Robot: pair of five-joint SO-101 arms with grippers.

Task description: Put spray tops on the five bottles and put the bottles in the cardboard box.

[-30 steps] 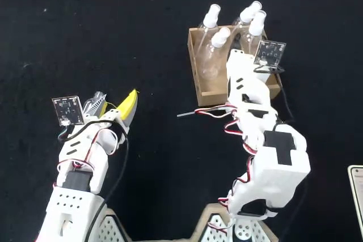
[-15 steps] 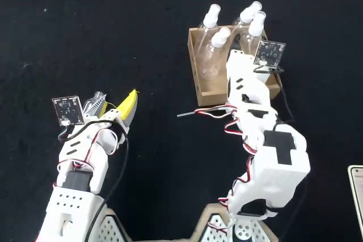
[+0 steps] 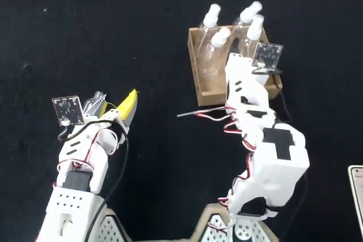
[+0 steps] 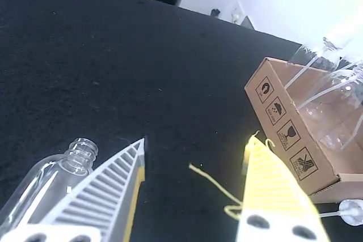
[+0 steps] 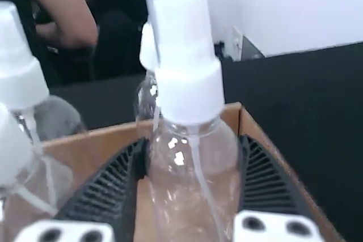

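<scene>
The cardboard box stands at the back right of the black table with several clear bottles in it, each with a white spray top. My right gripper reaches into the box. Its black fingers press both sides of a capped bottle. My left gripper hovers above the table at the front left, open, its yellow finger and clear finger apart with nothing between them. An uncapped bottle lies just outside the clear finger. A loose spray top lies by the box, its thin tube on the cloth.
The box lies ahead of the left gripper across bare black cloth. A white card sits at the table's right edge. Cables hang along the right arm near the box's front wall.
The right arm has shifted slightly at the box, nudging the bottle it holds. The left arm has not moved.
</scene>
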